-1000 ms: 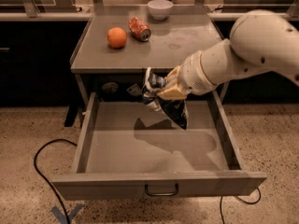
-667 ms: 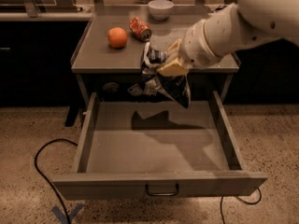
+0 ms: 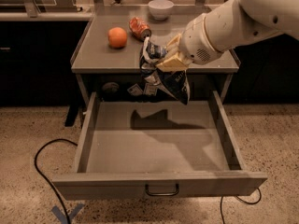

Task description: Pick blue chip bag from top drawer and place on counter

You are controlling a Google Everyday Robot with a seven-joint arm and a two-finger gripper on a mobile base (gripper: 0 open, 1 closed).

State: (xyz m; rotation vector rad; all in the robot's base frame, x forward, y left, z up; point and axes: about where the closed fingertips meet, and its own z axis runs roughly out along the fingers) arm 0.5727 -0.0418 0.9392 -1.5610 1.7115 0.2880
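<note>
My gripper (image 3: 161,59) is shut on the blue chip bag (image 3: 167,78), a crumpled navy foil bag with white markings. The bag hangs from the gripper in the air, in front of the counter's front edge and above the back of the open top drawer (image 3: 156,141). The drawer is pulled out wide, with a dark wire handle (image 3: 161,190) on its front panel. The bag's shadow falls on the drawer floor. The grey counter (image 3: 103,57) lies just behind the bag. My white arm reaches in from the upper right.
On the counter stand an orange (image 3: 117,37), a tipped orange-red soda can (image 3: 140,28) and a white bowl (image 3: 160,8) at the back. A black cable (image 3: 44,171) loops on the speckled floor at the left of the drawer.
My gripper has lifted the blue chip bag up out of the drawer to the height of the counter's front edge. The drawer has stayed open.
</note>
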